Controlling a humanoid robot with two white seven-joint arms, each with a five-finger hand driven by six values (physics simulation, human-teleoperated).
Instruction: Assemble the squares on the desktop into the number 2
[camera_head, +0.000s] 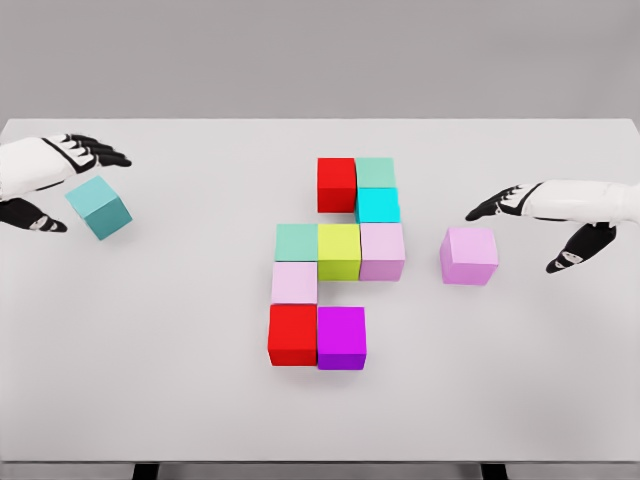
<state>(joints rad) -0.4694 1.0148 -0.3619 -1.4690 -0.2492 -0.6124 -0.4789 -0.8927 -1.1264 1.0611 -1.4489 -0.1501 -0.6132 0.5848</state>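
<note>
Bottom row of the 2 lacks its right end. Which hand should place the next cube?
Right, probably. The right hand is open beside the loose pink cube, near the gap right of the purple cube. The left hand is at the teal cube, far left.

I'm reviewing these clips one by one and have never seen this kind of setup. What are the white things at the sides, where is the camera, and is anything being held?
This is a simulator's render, seen from a camera on a humanoid robot's head, looking down at a white table. The white shapes are its two arms. The left hand has its fingers spread around a teal cube that sits tilted; whether it actually grips it cannot be told. The right hand is open beside a pink cube, not touching it. In the middle, nine coloured cubes already sit together, forming most of a blocky number 2: two on top, one below, a row of three, one below, then two at the bottom.
</note>
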